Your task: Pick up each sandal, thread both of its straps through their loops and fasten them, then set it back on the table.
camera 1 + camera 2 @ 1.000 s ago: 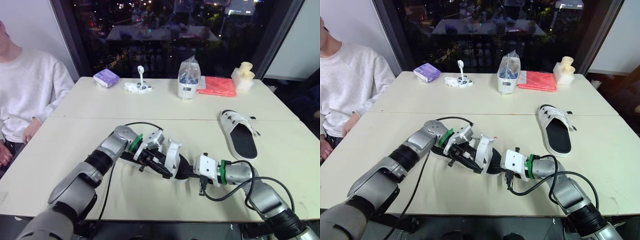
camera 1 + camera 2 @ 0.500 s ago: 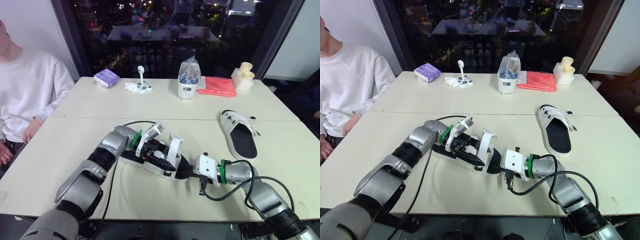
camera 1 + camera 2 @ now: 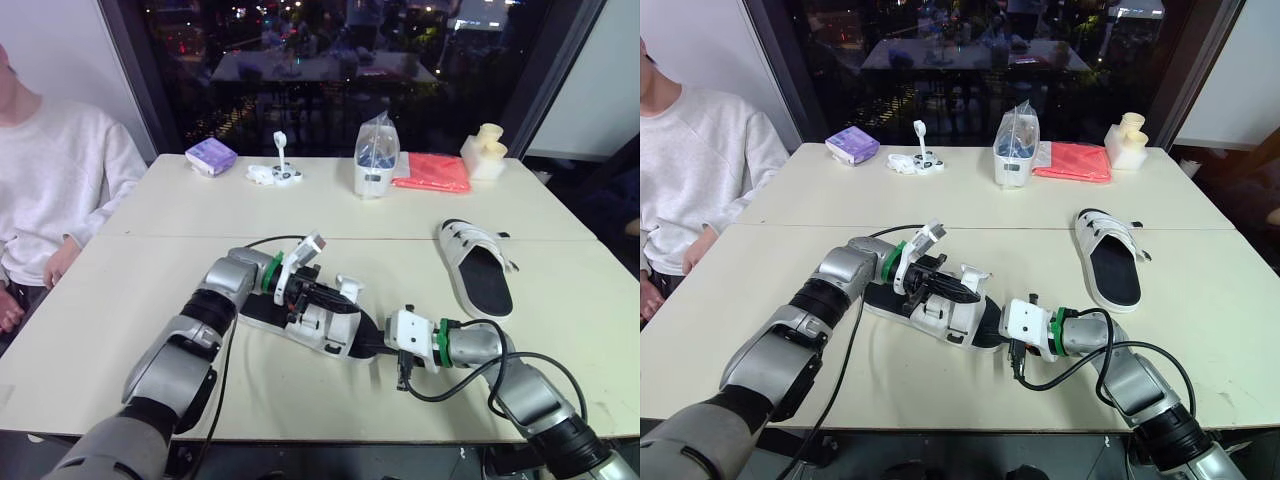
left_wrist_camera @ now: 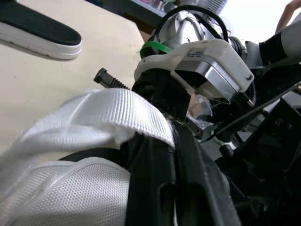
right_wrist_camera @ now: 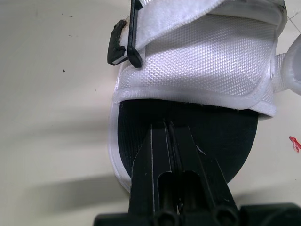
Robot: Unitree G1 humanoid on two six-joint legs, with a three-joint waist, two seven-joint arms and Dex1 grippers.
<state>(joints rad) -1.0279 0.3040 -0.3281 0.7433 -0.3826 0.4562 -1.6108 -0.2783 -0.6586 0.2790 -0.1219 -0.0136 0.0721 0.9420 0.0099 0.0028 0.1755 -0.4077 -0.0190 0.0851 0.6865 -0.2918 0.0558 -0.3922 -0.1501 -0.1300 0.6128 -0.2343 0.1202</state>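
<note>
A white sandal (image 3: pixel 318 326) with a black footbed lies at the table's front centre. My left gripper (image 3: pixel 335 300) reaches over it from the left, shut on one white woven strap (image 4: pixel 108 113), which is held up over the sandal. My right gripper (image 3: pixel 364 344) comes in from the right, shut, with its fingers lying on the black footbed (image 5: pixel 141 122) at the sandal's end. A black buckle loop (image 5: pixel 120 44) shows on the sandal's side. The second white sandal (image 3: pixel 478 267) lies flat at the right of the table, apart from both grippers.
A person in a white sweater (image 3: pixel 50 170) sits at the table's left edge. Along the far side stand a purple pack (image 3: pixel 211 156), a small white item (image 3: pixel 275 175), a clear bag on a container (image 3: pixel 377 155), a red cloth (image 3: pixel 435 172) and a cream object (image 3: pixel 485 150).
The left gripper has closed on the strap and moved up a little. The right gripper has stayed put.
</note>
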